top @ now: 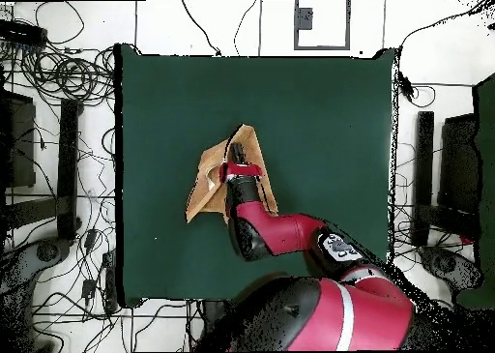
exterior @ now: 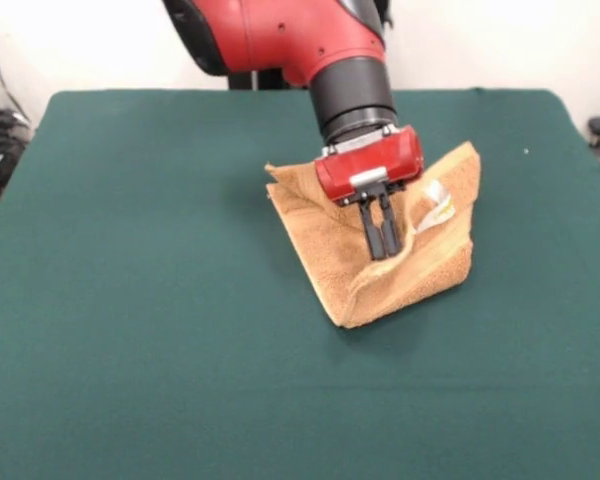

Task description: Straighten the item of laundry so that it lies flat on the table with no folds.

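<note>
From the front we see the gripper [exterior: 382,240] hanging from the red and black arm [exterior: 310,40] over the orange-tan hand towel [exterior: 375,270], which lies crumpled a little right of the middle of the dark green surface [exterior: 130,300]. The two black jaws stand close together, nearly touching, with their tips down at a raised fold running through the towel's middle; we think they pinch that ridge of cloth, though the contact itself is hard to make out. The towel is far from flat: its near part comes to a folded point toward the bottom of the picture, one corner rises at the upper right, another edge spreads to the upper left behind the red gripper housing. A white label [exterior: 435,208] with a gold mark shows on the towel just right of the jaws. From overhead we find the same towel [top: 208,190] bunched into an uneven, roughly triangular heap near the middle of the green surface [top: 319,127], well away from every edge. The arm [top: 271,228] reaches in from the bottom and covers the towel's right portion, with the gripper [top: 235,165] over the cloth; here we cannot tell how the jaws stand. Cables [top: 58,78] sprawl across the floor around the surface.
</note>
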### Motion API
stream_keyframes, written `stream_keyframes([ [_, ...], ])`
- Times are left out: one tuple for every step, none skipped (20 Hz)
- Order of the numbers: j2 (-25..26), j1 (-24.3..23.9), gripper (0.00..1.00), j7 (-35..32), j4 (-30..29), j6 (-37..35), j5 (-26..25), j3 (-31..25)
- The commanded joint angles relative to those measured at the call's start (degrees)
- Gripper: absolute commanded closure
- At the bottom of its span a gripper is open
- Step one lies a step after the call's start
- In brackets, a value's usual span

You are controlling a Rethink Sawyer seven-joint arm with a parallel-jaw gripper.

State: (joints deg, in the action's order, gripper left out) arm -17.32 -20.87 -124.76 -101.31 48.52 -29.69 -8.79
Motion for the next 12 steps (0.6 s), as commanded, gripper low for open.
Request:
stream_keyframes([
  [0.48,5.67,1.0,-1.58,3.54,-3.25,4.06,1.62],
  [1.08,6.78,1.0,-1.12,3.27,-1.94,5.58,2.33],
  [1.44,8.06,1.0,-0.61,3.12,-1.71,7.28,3.08],
  [1.39,9.13,1.0,-0.48,2.87,-1.13,8.79,3.61],
  [1.02,10.39,1.0,-0.53,2.51,-0.99,10.38,4.28],
  [-0.05,11.59,1.0,-0.82,1.8,-1.28,12.13,4.82],
  [-1.13,12.8,1.0,-1.12,1.1,-1.57,13.88,5.37],
  [-2.27,13.87,1.0,-1.49,0.38,-1.88,15.49,5.94],
  [-3.19,14.79,1.0,-1.89,-0.08,-2.15,16.89,6.41],
  [-4.07,15.5,1.0,-2.47,-0.61,-2.02,17.96,6.69],
  [-4.78,16.39,1.0,-2.98,-0.96,-2.13,19.29,7.0],
  [-5.13,17.45,1.0,-3.35,-1.42,-1.73,20.88,7.4],
])
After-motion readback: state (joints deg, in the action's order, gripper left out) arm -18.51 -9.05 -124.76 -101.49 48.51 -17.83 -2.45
